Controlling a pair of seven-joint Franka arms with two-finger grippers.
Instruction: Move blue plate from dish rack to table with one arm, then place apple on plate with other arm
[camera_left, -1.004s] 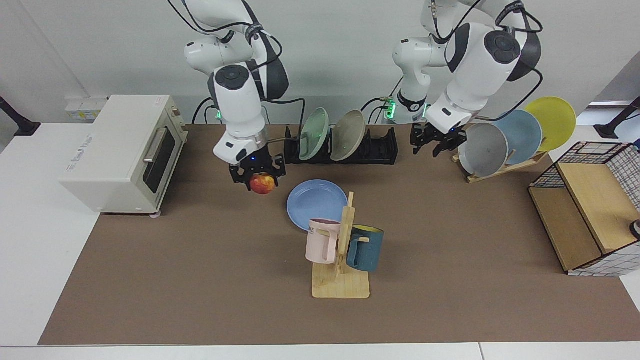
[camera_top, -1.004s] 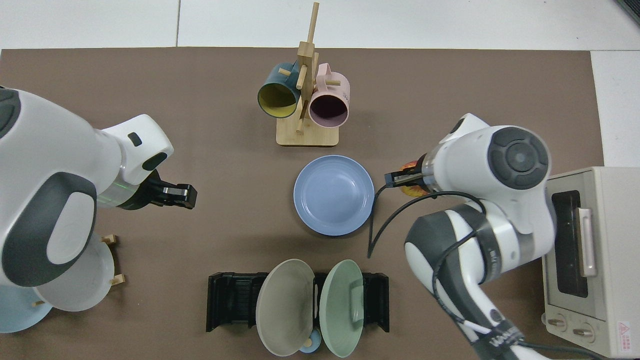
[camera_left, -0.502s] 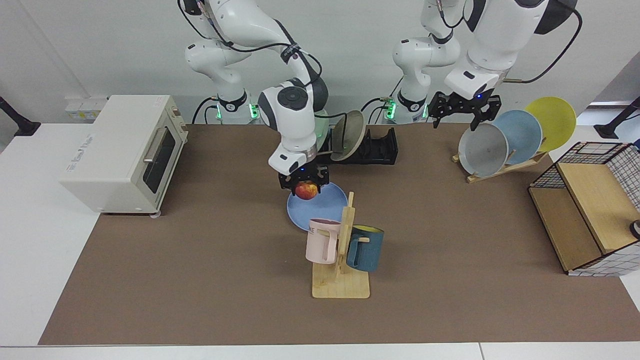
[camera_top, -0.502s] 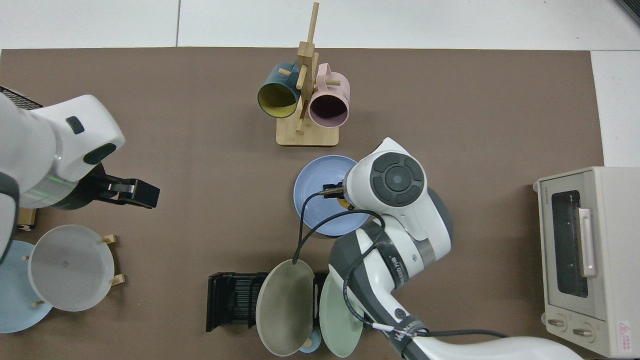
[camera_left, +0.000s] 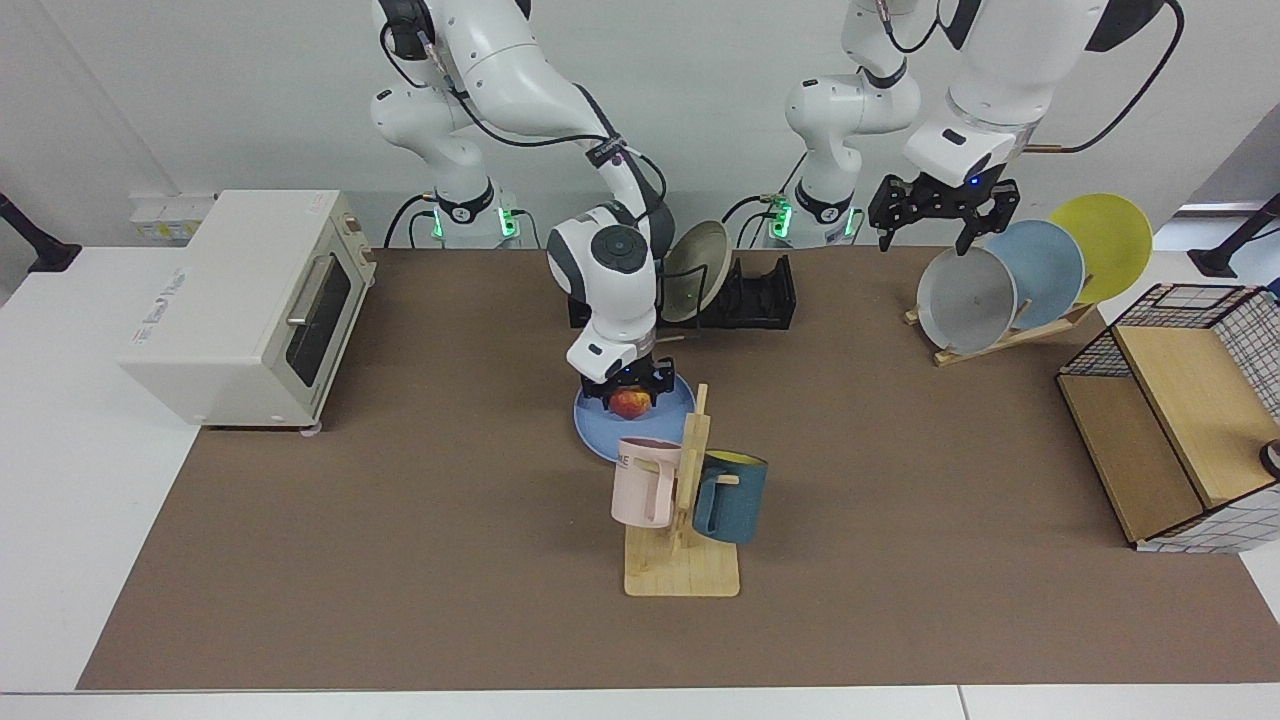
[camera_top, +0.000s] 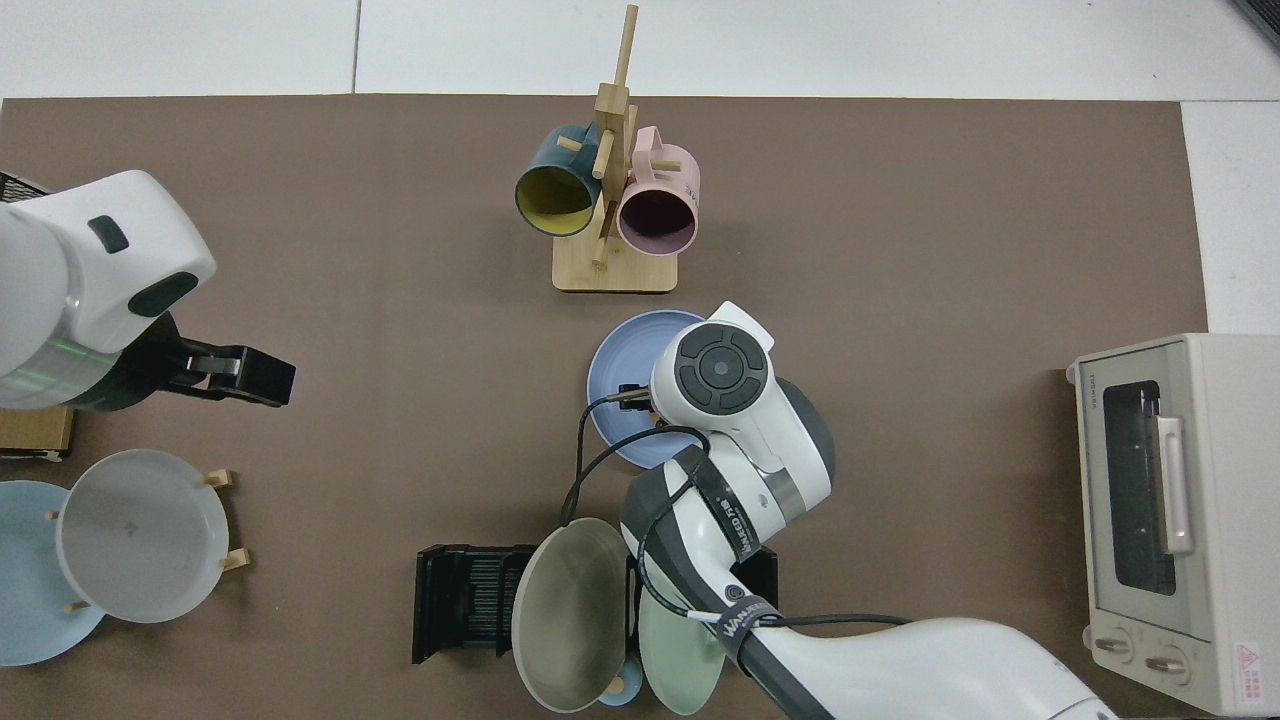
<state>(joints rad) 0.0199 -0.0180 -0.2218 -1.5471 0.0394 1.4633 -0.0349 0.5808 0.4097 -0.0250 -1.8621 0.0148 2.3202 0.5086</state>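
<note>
Table open; right claw seemingly grips apple.

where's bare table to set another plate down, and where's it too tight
Free: the table between the toaster oven and the mug tree, and between the mug tree and the wire basket. Crowded: around the blue plate, where the right tool holds the apple, with the dish rack behind. The left tool waits above the wooden plate stand.

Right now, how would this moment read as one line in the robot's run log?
blue plate: flat on table | apple: held low over plate | right gripper: shut on apple | left gripper: open, waiting above grey plate
</note>
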